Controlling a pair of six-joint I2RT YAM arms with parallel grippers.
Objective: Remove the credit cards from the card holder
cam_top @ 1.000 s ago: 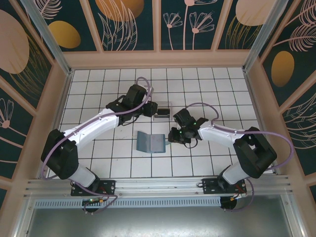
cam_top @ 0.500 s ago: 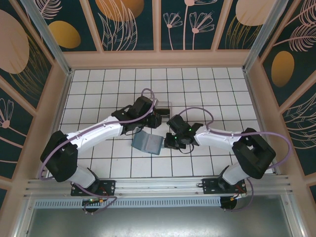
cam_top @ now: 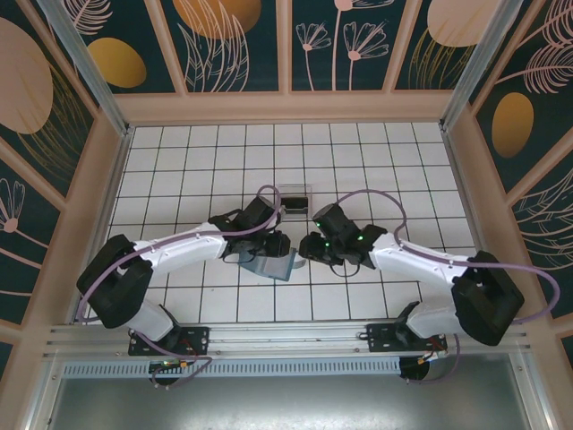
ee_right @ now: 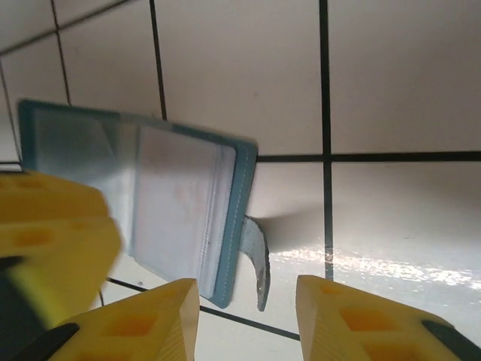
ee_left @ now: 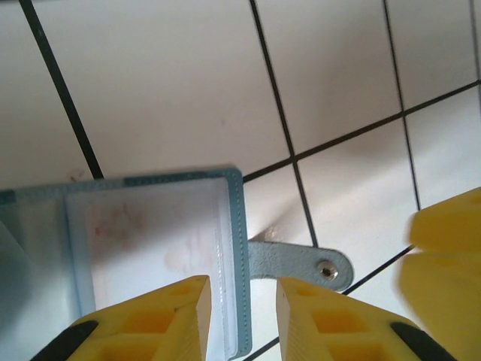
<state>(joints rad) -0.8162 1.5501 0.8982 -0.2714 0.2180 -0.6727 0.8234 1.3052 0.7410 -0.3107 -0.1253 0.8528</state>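
Note:
The teal card holder (cam_top: pixel 269 266) lies open on the white tiled floor between both arms. In the left wrist view the card holder (ee_left: pixel 237 226) shows a pale pinkish credit card (ee_left: pixel 150 248) in a clear slot, and its snap tab (ee_left: pixel 301 265) sticks out to the right. My left gripper (ee_left: pixel 241 284) is open, its yellow fingers straddling the holder's right edge without pinching it. My right gripper (ee_right: pixel 246 286) is open just above and to the right of the card holder (ee_right: pixel 239 203), with its curled tab (ee_right: pixel 257 259) and a whitish card (ee_right: pixel 176 203). From above, the left gripper (cam_top: pixel 277 245) and right gripper (cam_top: pixel 306 248) nearly meet.
A clear plastic box (cam_top: pixel 295 199) stands just behind the two grippers. The other arm's yellow finger crowds each wrist view: the right finger (ee_left: pixel 443 256) and the left finger (ee_right: pixel 52 241). Wooden walls (cam_top: pixel 286 107) ring the tiled floor.
My left gripper has come from the clear box down to the holder's right edge. My right gripper, which was nearly shut at that edge, has opened. The holder has shifted slightly.

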